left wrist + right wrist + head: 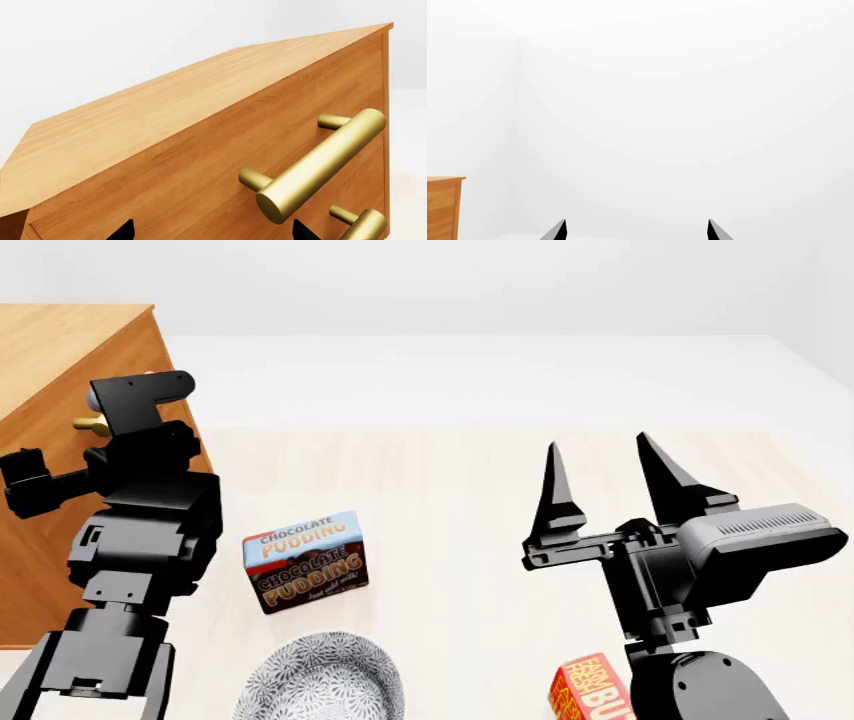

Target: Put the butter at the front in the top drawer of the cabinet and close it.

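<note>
Orange-brown wooden cabinet (200,140) has its top drawer (220,185) shut, with the left gripper (213,231) spread open just before the brass handle (320,165) — the right gripper (617,480) is raised, open and empty, while the butter (587,692) lies on the floor (441,500) beneath that arm.
</note>
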{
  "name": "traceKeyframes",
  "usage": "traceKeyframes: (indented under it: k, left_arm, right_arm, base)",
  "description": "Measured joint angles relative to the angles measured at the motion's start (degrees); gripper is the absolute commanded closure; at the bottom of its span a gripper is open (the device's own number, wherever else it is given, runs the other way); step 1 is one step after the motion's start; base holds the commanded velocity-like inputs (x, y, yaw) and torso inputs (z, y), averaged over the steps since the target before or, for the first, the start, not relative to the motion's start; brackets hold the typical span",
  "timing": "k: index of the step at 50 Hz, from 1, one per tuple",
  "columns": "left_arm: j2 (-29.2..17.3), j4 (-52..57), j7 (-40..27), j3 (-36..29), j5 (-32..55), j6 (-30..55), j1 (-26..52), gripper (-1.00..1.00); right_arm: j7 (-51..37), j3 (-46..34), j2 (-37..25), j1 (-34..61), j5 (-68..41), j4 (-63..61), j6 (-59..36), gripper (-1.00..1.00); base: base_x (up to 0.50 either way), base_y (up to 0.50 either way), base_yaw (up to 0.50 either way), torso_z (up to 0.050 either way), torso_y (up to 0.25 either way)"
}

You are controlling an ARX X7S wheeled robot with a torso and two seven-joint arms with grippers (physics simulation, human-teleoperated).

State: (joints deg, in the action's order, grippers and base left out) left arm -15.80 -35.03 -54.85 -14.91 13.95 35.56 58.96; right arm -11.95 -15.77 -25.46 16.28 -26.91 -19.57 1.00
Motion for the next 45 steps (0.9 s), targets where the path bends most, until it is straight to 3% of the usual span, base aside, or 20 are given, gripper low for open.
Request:
traceKeyframes:
  k: [18,45]
  left_arm:
    - [-0.4,1.9,0.0,0.3,0.9,0.6,-0.8,-1.0]
    - [-2.9,29.6,1.4,1.0,9.0,10.3,-10.5,-1.0]
  right_arm:
    - [-0.2,-0.2,-0.1,0.1,0.0,0.0,0.0,-1.0]
    - [-0.3,-0.4,-0.5,-0.3,-0.2,-0.4,0.2,-1.0]
  base:
    - [0.0,0.0,0.0,0.0,0.0]
    - [0.0,0.0,0.0,0.0,0.0]
